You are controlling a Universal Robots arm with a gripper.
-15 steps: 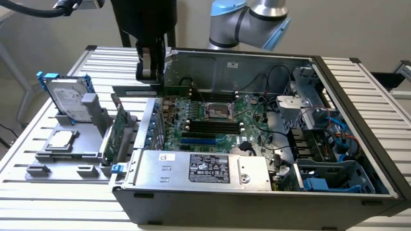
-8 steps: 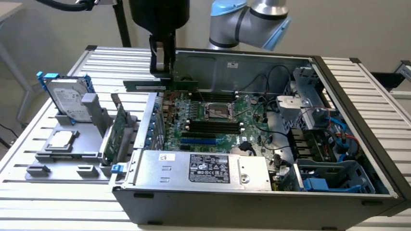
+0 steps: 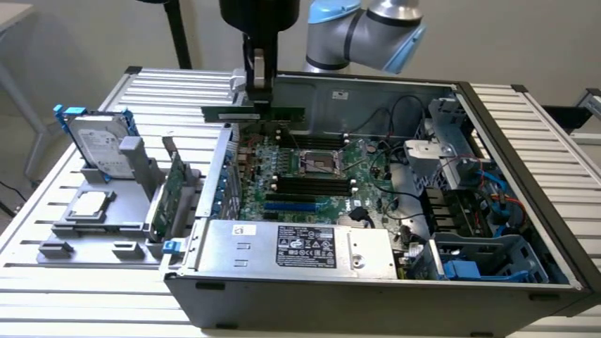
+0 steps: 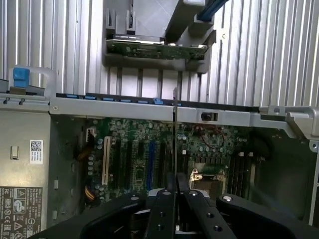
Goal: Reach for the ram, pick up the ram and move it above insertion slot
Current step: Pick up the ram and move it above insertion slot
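Observation:
The ram (image 3: 253, 113), a thin green stick, hangs level over the far left corner of the open computer case (image 3: 526, 176). My gripper (image 3: 255, 104) is shut on its middle from above. In the wrist view the ram (image 4: 174, 134) appears edge-on as a thin line running out from between the black fingers (image 4: 162, 209), with the gripper (image 4: 174, 191) shut on it. Below lies the green motherboard (image 3: 362, 176). Its dark memory slots (image 3: 310, 184) sit beside the processor socket (image 3: 319, 163), nearer the case's front than the ram is.
A grey holder (image 3: 103, 211) on the slatted table, at the exterior view's left, carries a hard drive (image 3: 98, 144) and the larger green expansion card (image 3: 174, 190). The power supply (image 3: 300, 250) fills the case's front. Cables and a drive cage (image 3: 469, 211) crowd the right side.

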